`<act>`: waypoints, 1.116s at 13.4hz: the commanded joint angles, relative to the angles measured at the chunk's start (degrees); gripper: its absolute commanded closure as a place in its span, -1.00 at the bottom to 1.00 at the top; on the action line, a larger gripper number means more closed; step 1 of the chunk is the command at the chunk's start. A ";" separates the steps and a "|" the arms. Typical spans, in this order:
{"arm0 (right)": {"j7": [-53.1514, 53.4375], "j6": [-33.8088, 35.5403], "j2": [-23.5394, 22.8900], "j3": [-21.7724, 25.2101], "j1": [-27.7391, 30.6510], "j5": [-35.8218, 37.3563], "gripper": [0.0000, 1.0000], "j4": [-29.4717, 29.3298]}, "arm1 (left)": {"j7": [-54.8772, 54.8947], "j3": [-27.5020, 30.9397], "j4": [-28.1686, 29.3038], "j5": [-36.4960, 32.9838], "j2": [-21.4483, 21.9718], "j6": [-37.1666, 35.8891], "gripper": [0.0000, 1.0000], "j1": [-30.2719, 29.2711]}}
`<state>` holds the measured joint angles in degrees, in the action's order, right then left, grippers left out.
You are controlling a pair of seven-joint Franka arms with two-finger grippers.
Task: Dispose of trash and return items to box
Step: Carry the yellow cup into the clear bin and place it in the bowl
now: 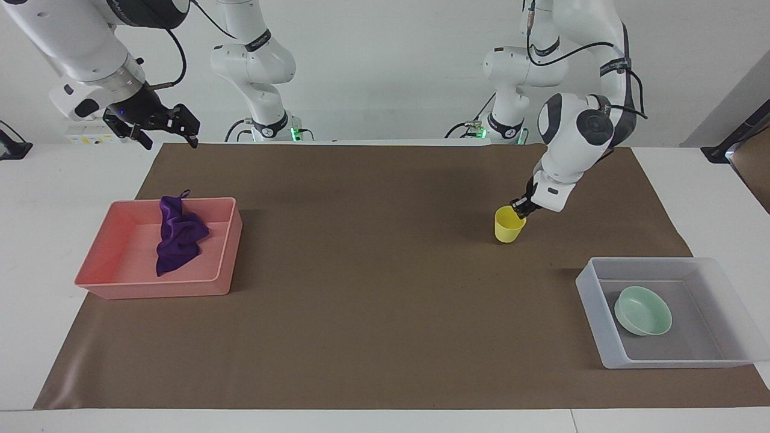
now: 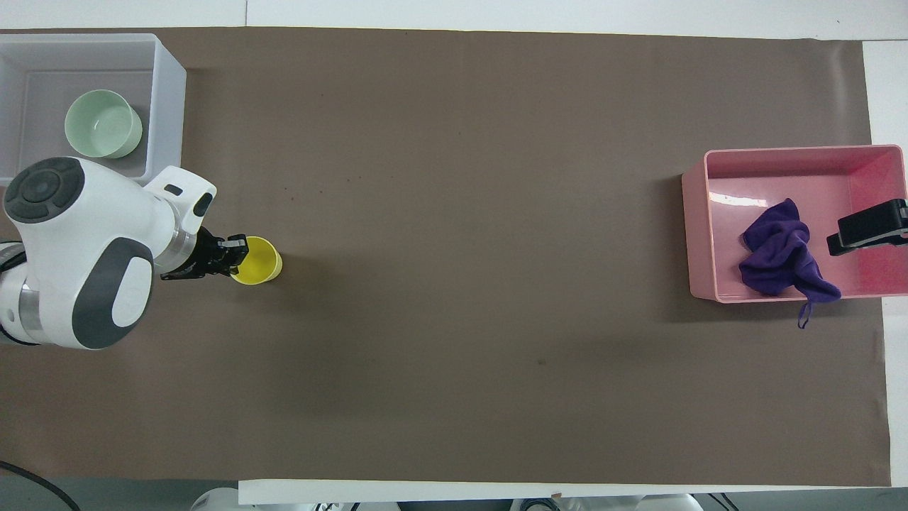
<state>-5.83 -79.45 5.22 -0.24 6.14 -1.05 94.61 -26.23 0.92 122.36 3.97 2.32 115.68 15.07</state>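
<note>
The yellow cup [image 1: 509, 225] stands upright over the brown mat, and it also shows in the overhead view [image 2: 259, 260]. My left gripper [image 1: 520, 207] is shut on its rim on the side toward the left arm's end. The mint-green bowl [image 1: 642, 310] lies in the translucent box [image 1: 592, 300] at the left arm's end. The purple rag [image 1: 177, 237] lies in the pink tray [image 1: 150, 287], with one corner draped over the wall nearer to the robots. My right gripper [image 1: 169, 137] is open and empty, high in the air over the mat's edge by the pink tray.
The brown mat [image 1: 361, 270] covers most of the table between the two trays. White table margins run along the mat's ends and edges.
</note>
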 commanded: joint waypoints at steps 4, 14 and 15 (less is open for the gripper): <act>0.28 -1.49 2.16 1.38 -5.59 5.16 -1.00 2.16 | -4.54 0.22 -24.41 1.12 -9.59 -6.96 1.00 -13.27; 1.25 -2.46 1.46 2.79 -5.17 2.99 -1.00 2.15 | -4.80 0.49 -30.33 2.97 -25.16 4.02 1.00 -22.89; 1.25 -3.51 1.46 2.79 -5.26 2.99 -1.00 2.16 | -4.80 0.57 -30.42 2.80 -26.04 5.42 1.00 -22.89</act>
<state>-5.02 -81.10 5.96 2.44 0.97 2.81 95.58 -30.21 1.63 93.67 6.60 -21.47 119.18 -7.54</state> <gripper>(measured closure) 0.000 0.965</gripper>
